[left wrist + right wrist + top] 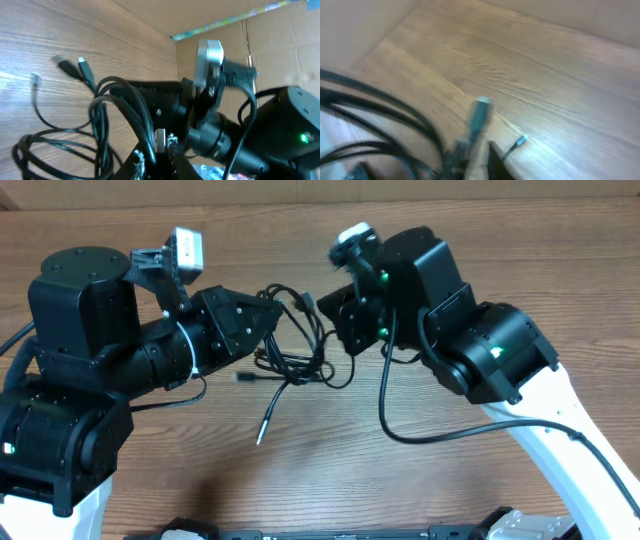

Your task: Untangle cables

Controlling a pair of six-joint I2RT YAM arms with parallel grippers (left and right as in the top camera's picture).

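The cables [300,355] are thin black cords in a loose tangle held above the wooden table [300,480], between my two grippers. My left gripper [275,313] reaches into the tangle from the left. In the left wrist view it [156,150] is shut on several cable strands [145,125] that run up between its fingers, with other loops [100,125] hanging beside them. My right gripper [342,330] sits at the tangle's right edge. The right wrist view is blurred; a cable plug [480,112] sticks up from between the nearly closed jaws of the right gripper [477,157].
A loose cable end [263,430] trails toward the front, and two plugs [75,67] hang above the wood. The right arm's thick wire [400,425] loops over the table. A cardboard wall [280,35] stands behind. The right arm's camera [210,65] hangs close to my left gripper.
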